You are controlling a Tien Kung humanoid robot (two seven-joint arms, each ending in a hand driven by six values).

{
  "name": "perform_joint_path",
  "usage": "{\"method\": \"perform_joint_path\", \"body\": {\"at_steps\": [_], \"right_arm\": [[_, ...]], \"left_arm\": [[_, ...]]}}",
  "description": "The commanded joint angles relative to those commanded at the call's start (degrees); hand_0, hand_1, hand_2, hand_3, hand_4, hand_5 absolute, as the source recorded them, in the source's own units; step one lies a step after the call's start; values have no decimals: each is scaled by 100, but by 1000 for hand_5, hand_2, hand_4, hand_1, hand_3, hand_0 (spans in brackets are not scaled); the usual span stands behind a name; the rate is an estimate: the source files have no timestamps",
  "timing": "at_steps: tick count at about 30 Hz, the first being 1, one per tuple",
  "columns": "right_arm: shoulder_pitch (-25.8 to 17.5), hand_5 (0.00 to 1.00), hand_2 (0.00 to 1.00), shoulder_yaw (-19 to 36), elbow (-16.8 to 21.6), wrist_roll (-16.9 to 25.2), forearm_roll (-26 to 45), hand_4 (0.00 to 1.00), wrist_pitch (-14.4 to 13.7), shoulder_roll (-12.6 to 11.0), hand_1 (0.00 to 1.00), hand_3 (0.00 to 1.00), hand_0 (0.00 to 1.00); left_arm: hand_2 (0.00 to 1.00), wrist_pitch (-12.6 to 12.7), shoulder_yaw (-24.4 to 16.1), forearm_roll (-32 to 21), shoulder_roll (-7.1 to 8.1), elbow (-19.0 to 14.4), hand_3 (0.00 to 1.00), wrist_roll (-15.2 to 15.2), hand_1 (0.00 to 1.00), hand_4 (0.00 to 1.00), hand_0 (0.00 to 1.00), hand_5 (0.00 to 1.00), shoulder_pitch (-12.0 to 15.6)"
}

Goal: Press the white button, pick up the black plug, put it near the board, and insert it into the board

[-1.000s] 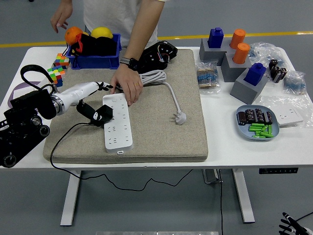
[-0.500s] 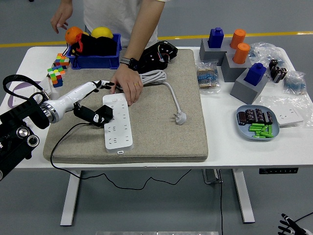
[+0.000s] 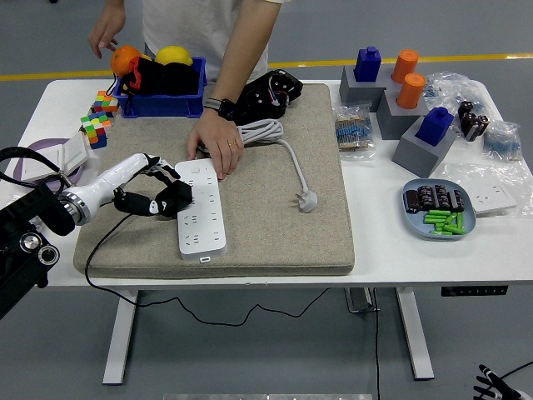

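Note:
The white power strip (image 3: 202,212) lies on the grey mat (image 3: 275,225), its small button (image 3: 206,257) at the near end. The black plug (image 3: 173,198) sits against the strip's left edge, and its black cable (image 3: 104,242) trails off the mat's front. My left hand (image 3: 154,185) reaches in from the left. Its fingers curl over the top of the plug and the thumb is below it. A person's hand (image 3: 218,140) rests on the strip's far end. My right hand (image 3: 495,385) hangs at the lower right corner, below the table, fingers spread.
The strip's grey cord and white plug (image 3: 306,200) lie mid-mat. A blue bin (image 3: 162,102) with fruit and cube puzzles (image 3: 98,117) stand at the far left. At the right are grey blocks (image 3: 425,142) and a blue plate (image 3: 439,210) of small parts.
My left arm has drawn back to the left. Its fingers, stretched out past the plug before, now curl onto the plug. The person's hand stays on the strip.

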Motion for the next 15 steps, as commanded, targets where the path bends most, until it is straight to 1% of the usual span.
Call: {"method": "perform_joint_path", "body": {"at_steps": [5,9,15], "right_arm": [[-2,585,682,-48,11,7,29,756,-1,4,694,663,855],[-2,585,682,-81,16,10,44,756,-4,-3,693,662,855],[-8,585,682,-94,13,8,53,756,-2,-5,693,663,855]], "left_arm": [[558,17,-1,18,-7,18,635,-2,675,676,776,2,42],[555,24,116,-15,-8,54,632,15,664,671,773,2,16],[550,38,271,-51,-62,68,632,-12,662,656,771,2,-38]]}}
